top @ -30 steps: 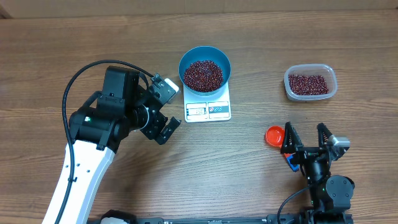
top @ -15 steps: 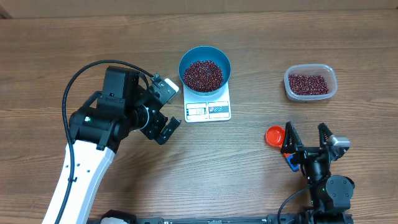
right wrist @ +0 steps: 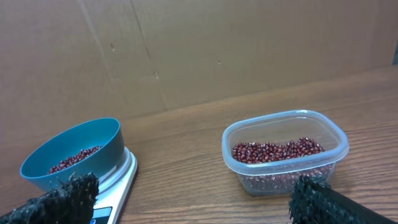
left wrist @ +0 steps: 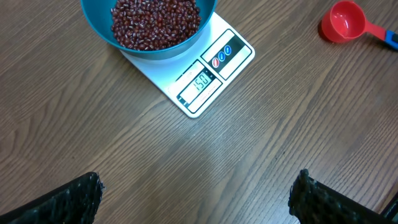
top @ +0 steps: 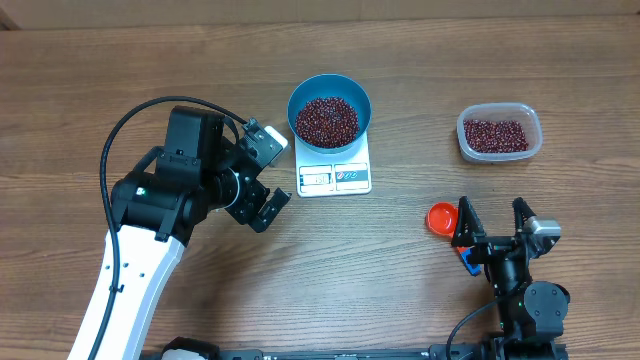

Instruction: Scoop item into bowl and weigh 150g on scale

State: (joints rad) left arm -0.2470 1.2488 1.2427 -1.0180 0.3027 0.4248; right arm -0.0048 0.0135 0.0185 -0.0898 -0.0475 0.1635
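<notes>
1. The left gripper point(left wrist: 198, 186) has its jaws spread wide and empty. Ahead of them the round deep blue bowl point(left wrist: 155, 53) of small red-brown beans point(left wrist: 155, 22) sits on the flat white scale point(left wrist: 233, 53).
2. The right gripper point(top: 492, 225) also has its jaws spread and empty, with the small red plastic scoop point(top: 440, 216) just beside its left finger.
3. The beans are probably loose, light and prone to rolling, so move them only with the scoop, gripped by its stiff, slick handle.

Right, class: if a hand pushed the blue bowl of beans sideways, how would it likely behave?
The bowl, loaded with beans, probably feels heavy for its size and would slide rather than tip. It sits on the scale, so a push could drag that along. Beans sit below the rim, so spilling seems unlikely.
</notes>
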